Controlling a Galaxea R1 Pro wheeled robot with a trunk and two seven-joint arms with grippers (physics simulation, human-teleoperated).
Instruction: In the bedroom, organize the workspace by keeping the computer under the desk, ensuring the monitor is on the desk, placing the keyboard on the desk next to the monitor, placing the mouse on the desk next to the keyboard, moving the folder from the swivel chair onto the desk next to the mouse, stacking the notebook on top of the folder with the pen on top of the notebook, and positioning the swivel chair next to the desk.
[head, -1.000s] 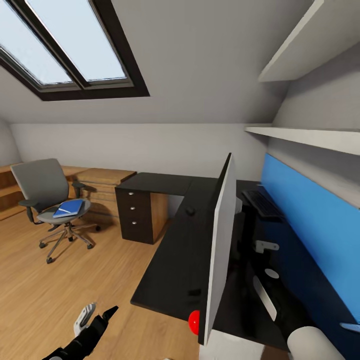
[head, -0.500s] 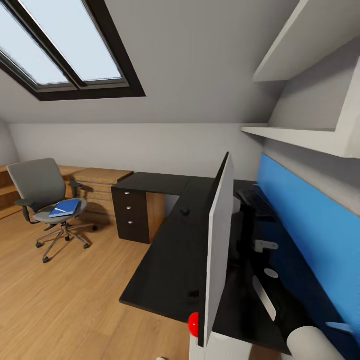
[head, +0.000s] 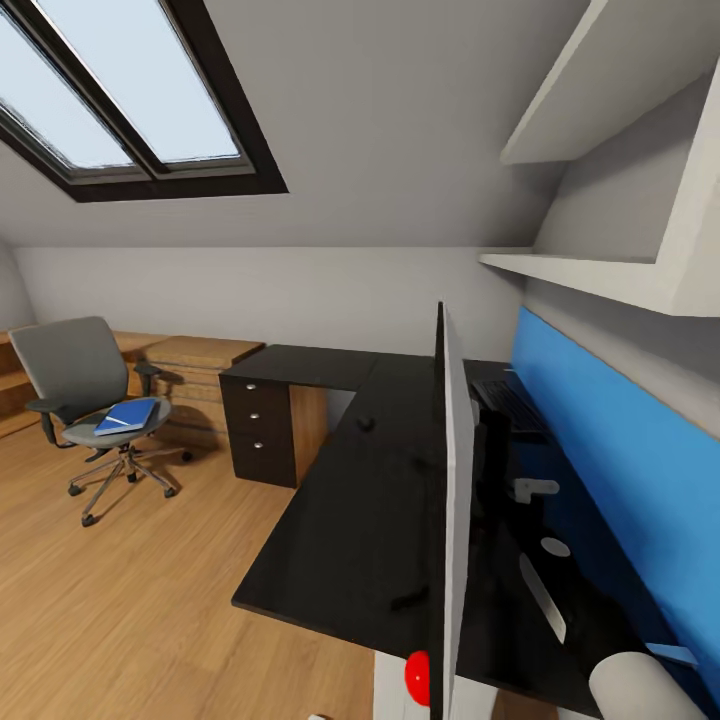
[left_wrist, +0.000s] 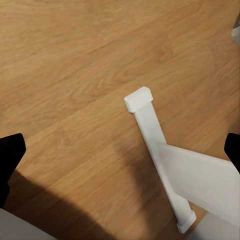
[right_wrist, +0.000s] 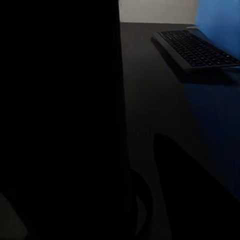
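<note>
The monitor (head: 450, 520) stands edge-on over the desk (head: 350, 520), with its red dot (head: 417, 675) past the desk's near edge. Behind it reaches my right arm (head: 640, 690). My right gripper (right_wrist: 145, 165) presses against the dark panel and looks open. The keyboard (head: 510, 402) (right_wrist: 195, 47) lies by the blue back panel. The mouse (head: 365, 423) sits mid-desk. The blue folder (head: 125, 415) lies on the swivel chair (head: 85, 400) at far left. My left gripper (left_wrist: 120, 150) hangs open over the wood floor. Computer, notebook and pen are out of view.
A dark drawer unit (head: 260, 430) stands under the desk's far wing, with low wooden cabinets (head: 200, 365) beyond it. White shelves (head: 600, 275) run above the blue panel. A white desk leg (left_wrist: 150, 135) stands near my left gripper. Open floor lies between chair and desk.
The monitor has swung from angled to edge-on, its red dot lower and further right. My left gripper has dropped out of the head view. The camera shifted slightly.
</note>
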